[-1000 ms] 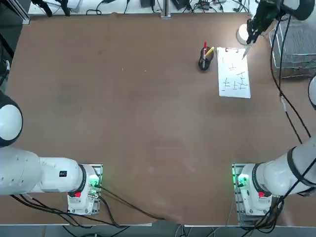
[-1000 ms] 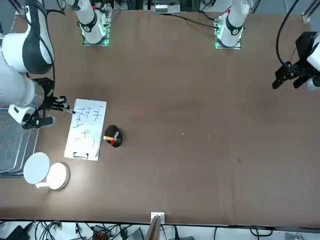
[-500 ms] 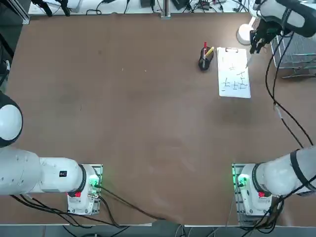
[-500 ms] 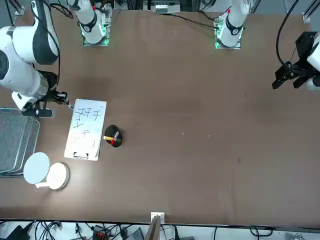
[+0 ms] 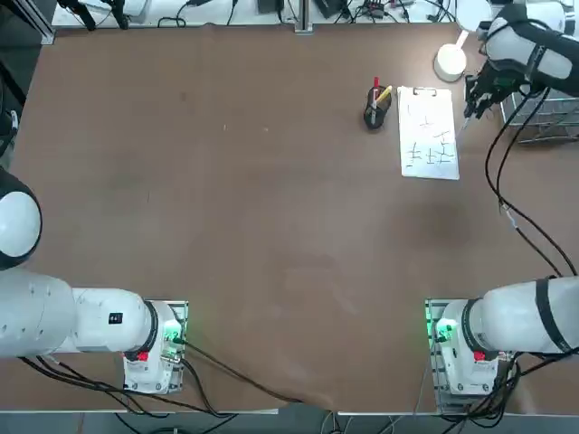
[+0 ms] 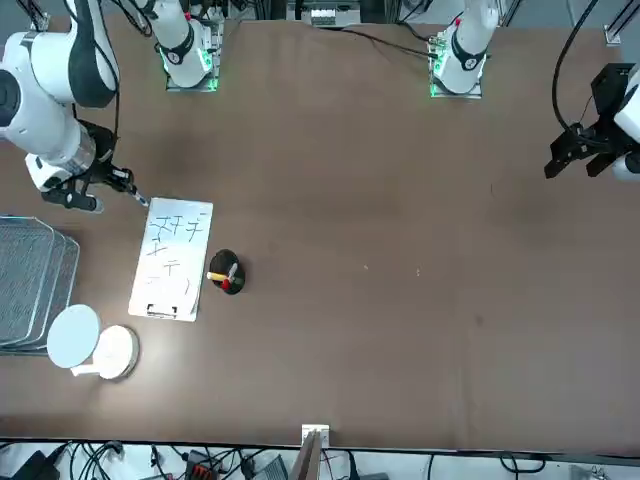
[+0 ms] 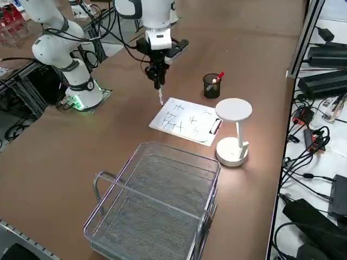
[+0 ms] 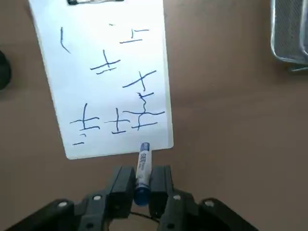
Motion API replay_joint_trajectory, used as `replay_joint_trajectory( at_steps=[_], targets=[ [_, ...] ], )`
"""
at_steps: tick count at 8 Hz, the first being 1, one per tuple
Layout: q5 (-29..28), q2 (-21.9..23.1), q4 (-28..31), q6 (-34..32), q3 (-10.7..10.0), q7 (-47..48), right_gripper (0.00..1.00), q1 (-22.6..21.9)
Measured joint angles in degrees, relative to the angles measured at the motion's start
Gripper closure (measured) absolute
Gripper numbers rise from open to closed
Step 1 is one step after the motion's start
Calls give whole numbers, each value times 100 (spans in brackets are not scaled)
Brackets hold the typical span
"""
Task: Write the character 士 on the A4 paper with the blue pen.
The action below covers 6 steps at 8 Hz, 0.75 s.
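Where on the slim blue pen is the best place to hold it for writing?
Near the back end, from above, as the right pincer grips it now: the slim blue pen sits clamped between both fingers, tip pointing down beyond them towards the white A4 paper, near its edge.

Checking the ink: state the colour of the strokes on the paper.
Blue strokes on the white A4 paper, clearest in the right wrist view.

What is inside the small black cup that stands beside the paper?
The black cup holds a red pen and a yellow pen, tips sticking out above the rim. Their lower parts and the cup's bottom are hidden by its wall.
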<state>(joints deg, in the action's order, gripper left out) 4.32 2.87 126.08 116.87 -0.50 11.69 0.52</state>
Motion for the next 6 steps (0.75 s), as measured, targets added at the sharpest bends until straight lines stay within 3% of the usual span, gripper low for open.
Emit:
replay_joint_trajectory(
  at_steps=[2, 6],
  targets=[
    [175, -5, 264, 335, 121, 253, 79, 136],
    [192, -8, 668, 880, 130, 374, 79, 238]
  ],
)
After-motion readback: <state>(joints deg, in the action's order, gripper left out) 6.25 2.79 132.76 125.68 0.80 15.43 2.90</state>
